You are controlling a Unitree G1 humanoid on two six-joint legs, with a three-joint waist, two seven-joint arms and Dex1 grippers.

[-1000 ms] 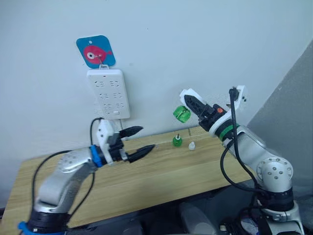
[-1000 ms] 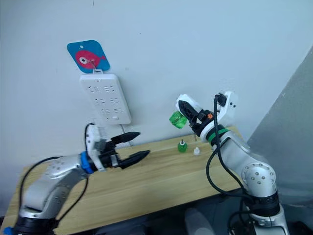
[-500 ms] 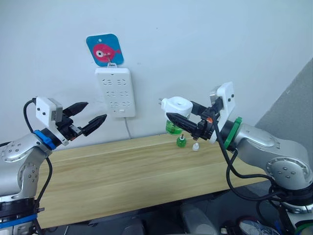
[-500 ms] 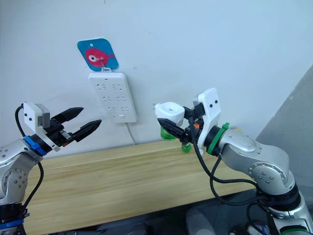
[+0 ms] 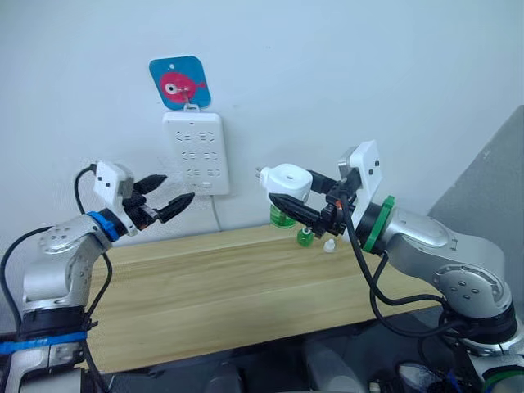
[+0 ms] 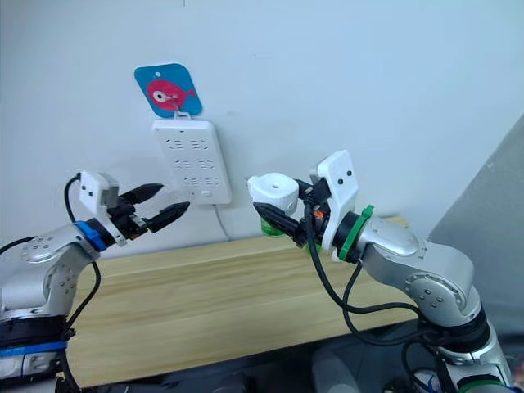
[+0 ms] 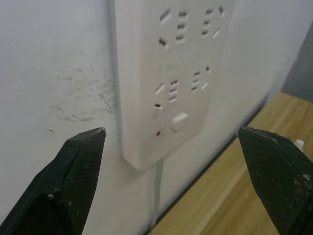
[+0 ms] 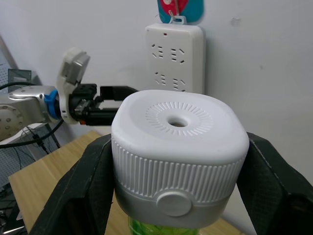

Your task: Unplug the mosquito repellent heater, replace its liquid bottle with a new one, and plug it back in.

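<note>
Right wrist view: right gripper [image 8: 178, 161] pinching the unlabelled white mosquito repellent heater [image 8: 178, 132]; left gripper [image 5: 168, 196] spread beside the power strip [image 5: 196, 151].

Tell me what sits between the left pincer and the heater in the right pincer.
In the left eye view, between the left pincer and the heater held by the right pincer hangs the power strip's lower end and cord against bare wall.

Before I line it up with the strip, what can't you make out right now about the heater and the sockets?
- Heater prongs: too small in the head views; hidden behind its body in the right wrist view.
- Green bottle: mostly covered by the right gripper; fill level unreadable.
- Power strip: top cut off by the left wrist view's edge.
- Small bottle and white cap on the table: too small to identify.
</note>
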